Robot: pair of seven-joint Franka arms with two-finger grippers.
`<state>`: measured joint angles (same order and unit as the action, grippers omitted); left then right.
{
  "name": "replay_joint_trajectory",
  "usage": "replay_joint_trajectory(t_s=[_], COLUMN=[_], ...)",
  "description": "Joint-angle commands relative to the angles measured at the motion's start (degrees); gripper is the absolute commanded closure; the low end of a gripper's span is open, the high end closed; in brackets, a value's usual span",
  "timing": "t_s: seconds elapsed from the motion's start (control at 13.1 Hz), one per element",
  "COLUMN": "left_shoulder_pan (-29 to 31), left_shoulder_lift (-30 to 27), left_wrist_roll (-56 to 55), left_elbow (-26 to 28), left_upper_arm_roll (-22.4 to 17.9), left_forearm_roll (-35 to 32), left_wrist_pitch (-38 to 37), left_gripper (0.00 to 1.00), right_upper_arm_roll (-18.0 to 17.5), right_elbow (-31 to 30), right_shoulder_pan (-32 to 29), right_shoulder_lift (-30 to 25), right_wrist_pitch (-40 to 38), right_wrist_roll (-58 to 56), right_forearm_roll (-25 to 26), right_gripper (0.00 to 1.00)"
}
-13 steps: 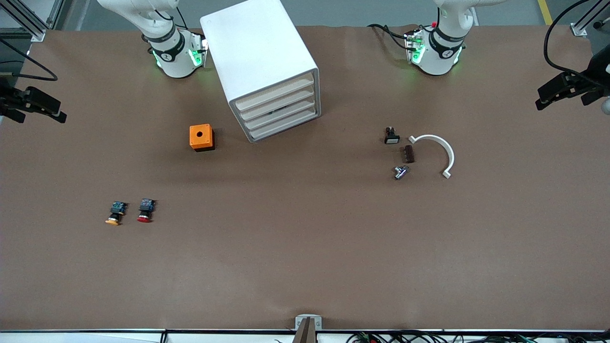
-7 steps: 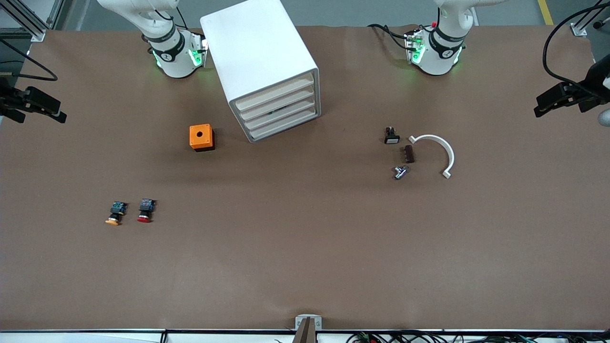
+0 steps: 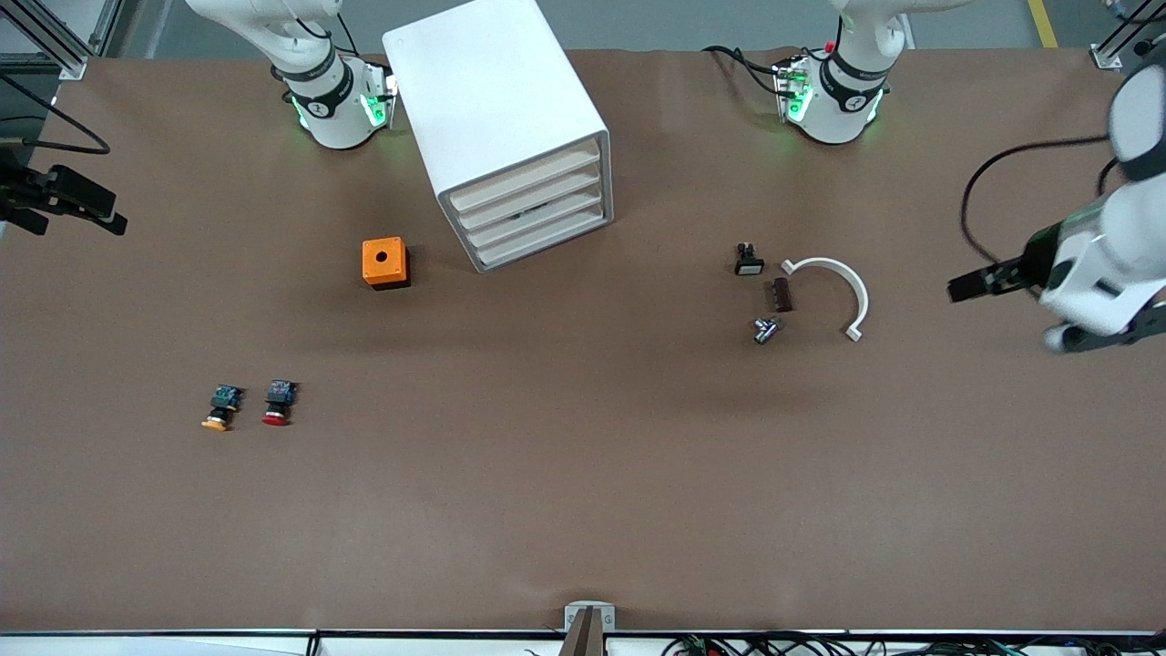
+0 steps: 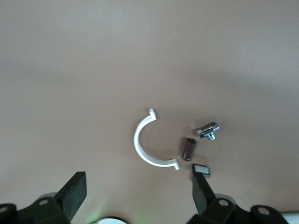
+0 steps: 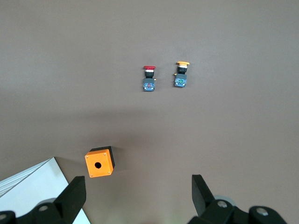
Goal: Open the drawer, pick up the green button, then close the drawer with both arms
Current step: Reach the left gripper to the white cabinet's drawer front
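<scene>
The white cabinet [image 3: 496,100] stands between the two arm bases, and its corner shows in the right wrist view [image 5: 28,191]. All of its drawers are shut, including the lowest drawer [image 3: 544,244] with the beige front. The green-capped button is hidden. My left gripper [image 3: 966,287] is open and empty, up over the table at the left arm's end, beside a white curved clip. In the left wrist view it [image 4: 138,193] holds nothing. My right gripper [image 3: 105,211] waits open and empty at the right arm's end, and the right wrist view [image 5: 138,196] shows it empty.
An orange box [image 3: 385,262] with a round hole sits beside the cabinet. A red-capped button [image 3: 277,403] and an orange-capped button [image 3: 219,408] lie nearer the front camera. The white curved clip [image 3: 833,287], a white-faced part [image 3: 748,260], a brown part [image 3: 781,294] and a metal part [image 3: 766,329] lie together.
The left arm has swung its gripper in from the table's edge toward the white clip. The right arm and all objects have not moved.
</scene>
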<state>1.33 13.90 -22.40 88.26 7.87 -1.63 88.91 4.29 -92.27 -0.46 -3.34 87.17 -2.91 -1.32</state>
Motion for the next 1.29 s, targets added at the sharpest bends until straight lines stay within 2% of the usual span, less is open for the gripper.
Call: replay_joint_trajectory(t_s=[0.0,0.23,0.38,0.53,0.68,0.84,1.22], left_shoulder_pan=[-4.0,-9.2,-13.3,-18.1,-22.0,-25.5,-30.5], left_shoulder_lift=[6.5,11.8,16.9,21.6,25.0,27.4,32.8], left_wrist_roll=[-11.6,-27.5,-38.6,-49.3,-58.8,-66.7,-86.7], left_elbow=[-2.1,-3.3,-6.3,-9.4,-11.1,-11.0,-10.6], left_upper_arm_roll=[0.4,0.4,0.3,0.4,0.4,0.3,0.3], left_forearm_roll=[0.6,4.3,8.6,10.0,11.6,17.6,33.5], left_wrist_pitch=[1.7,2.4,2.5,3.2,7.5,10.8,11.0], left_gripper=[0.00,0.00,0.00,0.00,0.00,0.00,0.00], right_upper_arm_roll=[0.1,0.1,0.1,0.1,0.1,0.1,0.1], right_elbow=[-1.6,-1.6,-1.6,-1.6,-1.6,-1.6,1.0], right_shoulder_pan=[0.0,0.0,-0.1,-0.1,-0.1,0.0,0.1], right_shoulder_lift=[-1.7,-1.7,-1.7,-1.7,-1.7,-1.6,-0.3], right_wrist_pitch=[0.6,0.6,0.6,0.6,0.6,0.7,0.4], right_wrist_roll=[-0.5,-0.5,-0.5,-0.5,-0.5,-0.5,-0.5], right_forearm_roll=[0.0,0.0,0.0,0.0,0.0,0.0,0.3], right_gripper=[0.00,0.00,0.00,0.00,0.00,0.00,0.00])
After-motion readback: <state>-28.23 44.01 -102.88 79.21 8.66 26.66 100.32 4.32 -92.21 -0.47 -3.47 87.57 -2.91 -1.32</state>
